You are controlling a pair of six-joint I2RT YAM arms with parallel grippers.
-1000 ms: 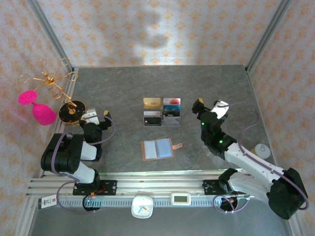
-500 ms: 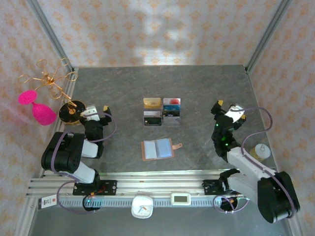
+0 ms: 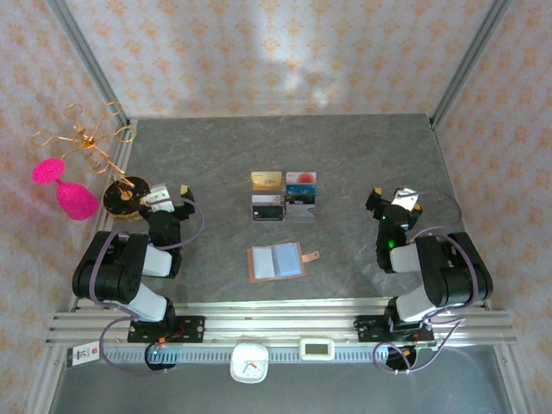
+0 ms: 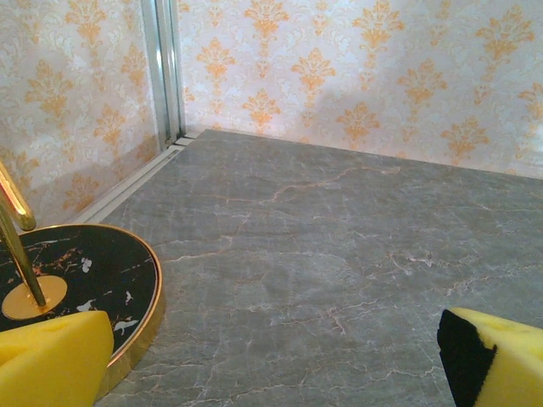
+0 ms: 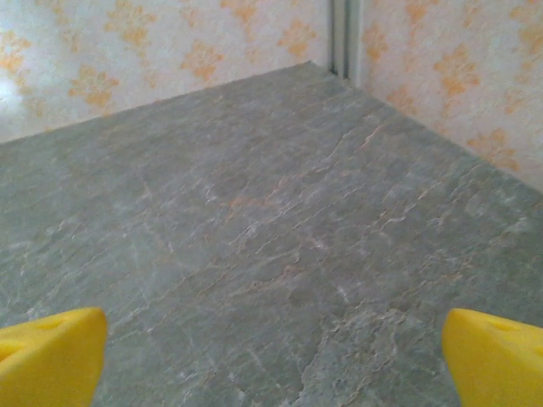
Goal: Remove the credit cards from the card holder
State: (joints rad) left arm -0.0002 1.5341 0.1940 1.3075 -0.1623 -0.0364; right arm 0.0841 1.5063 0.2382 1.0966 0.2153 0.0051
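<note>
The card holder (image 3: 275, 261) lay open and flat on the grey marbled counter (image 3: 345, 147), near the front edge and roughly midway between the two arms, its pinkish-tan cover framing bluish-grey sleeves and its small snap tab (image 3: 311, 255) sticking out to the right. Whether any card sat in those sleeves could not be told. Just beyond it, apart from it, the credit cards (image 3: 284, 196) stood in short tiers in two columns, a gold card (image 3: 266, 180) at the back left. The left arm (image 3: 129, 267) was folded back at the left side of the counter, and the left jaws stood wide open with nothing between them; in the left wrist view the yellow pads (image 4: 51, 356) sat at the lower corners over bare counter, just beside the black, gold-rimmed round base (image 4: 76, 280) of a gold wire stand (image 3: 86, 142). The right arm (image 3: 435, 267) was folded back at the right side, and the right jaws were likewise wide open and empty, their pads (image 5: 51, 356) far apart above bare stone. Both were well apart from the holder.
</note>
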